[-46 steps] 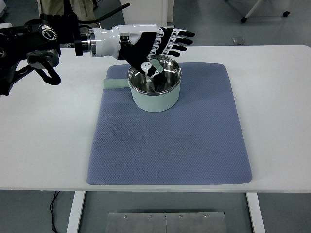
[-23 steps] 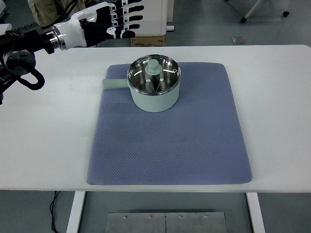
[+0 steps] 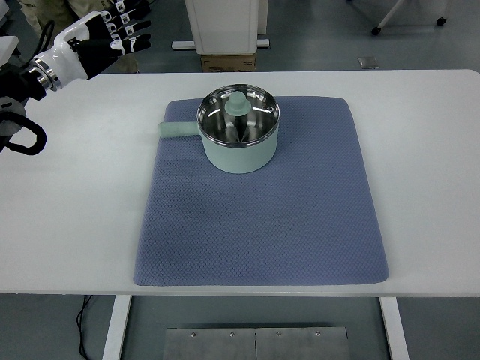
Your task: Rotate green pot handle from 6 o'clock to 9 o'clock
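green pot [image 3: 238, 142] alone on blue mat [image 3: 262, 225]; left hand [image 3: 94, 41] fingers spread, empty.

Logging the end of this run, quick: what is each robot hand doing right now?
Left robot hand: open, fingers spread, holding nothing, far from the green pot.
Right robot hand: not in view.

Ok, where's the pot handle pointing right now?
In the top view the handle sticks out left from the green pot, at 9 o'clock, over the blue mat's upper left corner.
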Controlling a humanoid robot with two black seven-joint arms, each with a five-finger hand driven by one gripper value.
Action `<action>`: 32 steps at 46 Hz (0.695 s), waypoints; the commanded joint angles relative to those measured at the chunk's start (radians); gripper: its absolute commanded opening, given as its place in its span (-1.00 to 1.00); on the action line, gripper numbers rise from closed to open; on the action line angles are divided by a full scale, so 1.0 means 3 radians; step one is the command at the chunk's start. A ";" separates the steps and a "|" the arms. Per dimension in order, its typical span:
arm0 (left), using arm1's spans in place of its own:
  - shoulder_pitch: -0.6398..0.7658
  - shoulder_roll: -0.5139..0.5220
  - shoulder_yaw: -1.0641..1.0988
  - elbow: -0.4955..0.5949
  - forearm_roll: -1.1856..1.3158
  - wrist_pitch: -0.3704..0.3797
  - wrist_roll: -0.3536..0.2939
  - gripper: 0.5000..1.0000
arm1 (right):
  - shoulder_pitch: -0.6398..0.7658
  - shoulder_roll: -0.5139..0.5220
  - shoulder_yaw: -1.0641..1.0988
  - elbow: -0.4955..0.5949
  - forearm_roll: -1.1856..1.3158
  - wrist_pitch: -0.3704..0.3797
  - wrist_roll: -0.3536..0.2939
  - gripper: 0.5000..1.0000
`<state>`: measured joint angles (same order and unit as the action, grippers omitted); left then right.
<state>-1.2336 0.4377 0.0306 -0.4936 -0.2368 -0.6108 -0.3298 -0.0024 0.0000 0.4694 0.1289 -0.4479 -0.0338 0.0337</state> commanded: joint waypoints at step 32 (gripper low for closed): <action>0.0691 -0.0262 -0.0981 0.0336 -0.0008 0.0308 0.0107 1.00 | -0.0002 0.0000 0.0000 0.0000 0.0000 0.0000 0.0000 1.00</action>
<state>-1.0447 0.3735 -0.2483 -0.4151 -0.2388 -0.5195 -0.2989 -0.0026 0.0000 0.4694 0.1289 -0.4479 -0.0338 0.0339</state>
